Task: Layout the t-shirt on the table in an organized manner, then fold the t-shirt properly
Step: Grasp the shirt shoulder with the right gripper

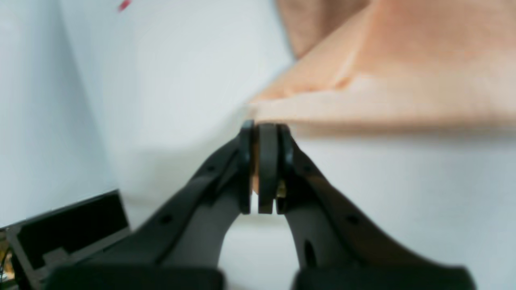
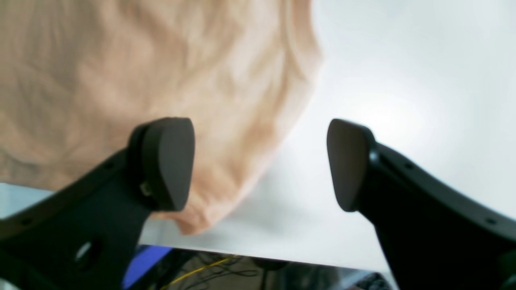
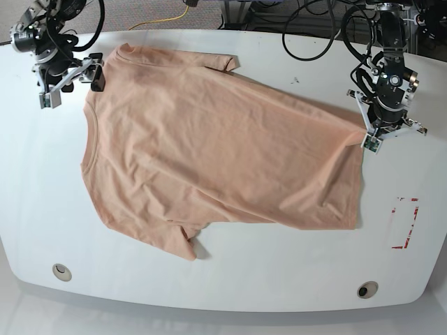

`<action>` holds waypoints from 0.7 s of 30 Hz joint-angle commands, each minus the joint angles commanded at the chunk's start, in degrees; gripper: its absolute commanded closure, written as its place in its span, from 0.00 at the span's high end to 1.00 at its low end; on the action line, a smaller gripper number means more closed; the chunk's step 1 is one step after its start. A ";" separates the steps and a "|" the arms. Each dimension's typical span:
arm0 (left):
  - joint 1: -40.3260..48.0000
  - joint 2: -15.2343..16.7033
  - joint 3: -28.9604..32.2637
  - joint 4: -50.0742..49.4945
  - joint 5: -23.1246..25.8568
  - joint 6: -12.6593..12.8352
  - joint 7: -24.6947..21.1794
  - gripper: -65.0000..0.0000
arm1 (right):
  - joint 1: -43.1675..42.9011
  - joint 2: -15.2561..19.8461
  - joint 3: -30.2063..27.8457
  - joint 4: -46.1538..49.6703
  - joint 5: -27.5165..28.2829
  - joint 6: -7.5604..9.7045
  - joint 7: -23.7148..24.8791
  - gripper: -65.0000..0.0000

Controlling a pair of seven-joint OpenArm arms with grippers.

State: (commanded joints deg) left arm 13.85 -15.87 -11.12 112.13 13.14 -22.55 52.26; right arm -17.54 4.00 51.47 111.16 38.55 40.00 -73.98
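The peach t-shirt (image 3: 216, 146) lies spread on the white table (image 3: 244, 293), neck to the left, hem to the right, one sleeve folded under at the near edge. My left gripper (image 3: 368, 132) is at the far right hem corner. In the left wrist view this gripper (image 1: 264, 129) is shut on the edge of the t-shirt (image 1: 383, 80), with peach cloth showing between its pads. My right gripper (image 3: 72, 82) stands open at the far left shoulder. Its fingers (image 2: 169, 161) straddle the rim of the t-shirt (image 2: 121, 60) over the table (image 2: 403, 80) and hold nothing.
A red tape rectangle (image 3: 405, 223) marks the table at the right, also seen as red tape (image 1: 124, 5). Two round grommets (image 3: 61, 271) (image 3: 367, 289) sit near the front edge. Cables (image 3: 314, 21) run behind the far edge. The table's edge (image 2: 282, 253) is close under my right gripper.
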 joint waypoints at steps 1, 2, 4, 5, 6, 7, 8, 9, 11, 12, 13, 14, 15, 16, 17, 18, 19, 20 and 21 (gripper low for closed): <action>0.00 0.00 -0.26 0.00 0.00 -0.44 0.00 0.00 | 0.18 0.00 0.00 -1.05 0.00 0.00 0.00 0.76; 0.00 0.00 -0.35 0.00 0.00 -1.05 0.00 0.00 | 0.26 -0.18 0.00 -2.37 0.18 0.00 0.09 0.76; 0.00 0.00 -1.05 0.00 0.00 -2.29 0.00 0.00 | 0.44 -0.26 -0.18 -4.84 0.35 0.00 0.18 0.76; 0.00 0.00 -1.41 0.00 0.00 -2.73 0.00 0.00 | 0.44 -0.35 -0.18 -5.63 0.35 0.00 0.26 0.76; 0.00 0.00 -2.02 0.00 0.00 -3.25 0.00 0.00 | 0.53 -0.44 -0.26 -6.59 0.09 0.00 0.35 0.76; 0.00 0.00 -2.11 0.00 0.00 -3.43 0.00 0.00 | 0.53 -0.53 -0.26 -6.86 0.00 0.00 0.44 0.76; 0.00 0.00 -2.64 0.00 0.00 -4.04 0.00 0.00 | 0.88 -0.53 -0.26 -7.38 0.00 0.00 0.79 0.76; 0.00 0.00 -2.81 0.00 0.00 -4.48 0.00 0.00 | 0.97 -0.53 -0.26 -7.65 0.00 0.00 0.88 0.76; 0.00 0.00 -3.16 0.00 0.00 -5.36 0.00 0.00 | 0.88 -0.62 -0.26 -8.35 0.09 0.00 0.97 0.76; 0.00 0.00 -3.25 0.00 0.00 -5.63 0.00 0.00 | 0.88 -0.62 -0.26 -8.70 0.18 0.00 1.05 0.76; 0.00 0.00 -3.60 0.00 0.00 -5.98 0.00 0.00 | 0.88 -0.53 -0.26 -9.05 0.09 0.00 1.05 0.76; 0.00 0.00 -3.69 0.00 0.09 -6.24 0.00 0.00 | 0.88 -0.53 -0.26 -9.58 0.00 0.00 1.14 0.76; 0.00 0.00 -3.69 0.00 0.09 -6.33 0.00 0.00 | 0.97 -0.53 -0.26 -10.02 0.00 0.00 1.23 0.76; 0.00 0.00 -3.78 0.00 0.09 -6.33 0.00 0.00 | 1.05 -0.53 -0.26 -10.90 0.00 0.00 1.41 0.76; 0.00 0.00 -3.78 0.00 0.09 -6.33 0.00 0.00 | 1.14 -0.53 -0.35 -11.52 0.00 0.00 1.41 0.76; 0.00 0.00 -3.87 0.00 0.09 -6.33 0.00 0.00 | 1.14 -0.53 -0.35 -12.22 0.09 0.00 1.41 0.76; 0.00 0.00 -3.87 0.00 0.09 -6.33 0.00 0.00 | 1.14 -0.53 -0.35 -12.57 0.09 0.00 1.41 0.76; 0.00 0.00 -3.87 0.00 0.09 -6.33 0.00 0.00 | 1.14 -0.62 -0.44 -13.27 0.09 0.00 1.41 0.76; 0.00 0.00 -3.87 0.00 0.09 -6.33 0.00 0.00 | 1.23 -0.70 -0.44 -13.80 0.09 0.00 1.41 0.76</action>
State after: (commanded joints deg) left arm 13.85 -15.87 -14.99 112.13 13.23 -28.88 52.26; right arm -16.31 3.30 51.03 97.36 38.64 40.00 -72.57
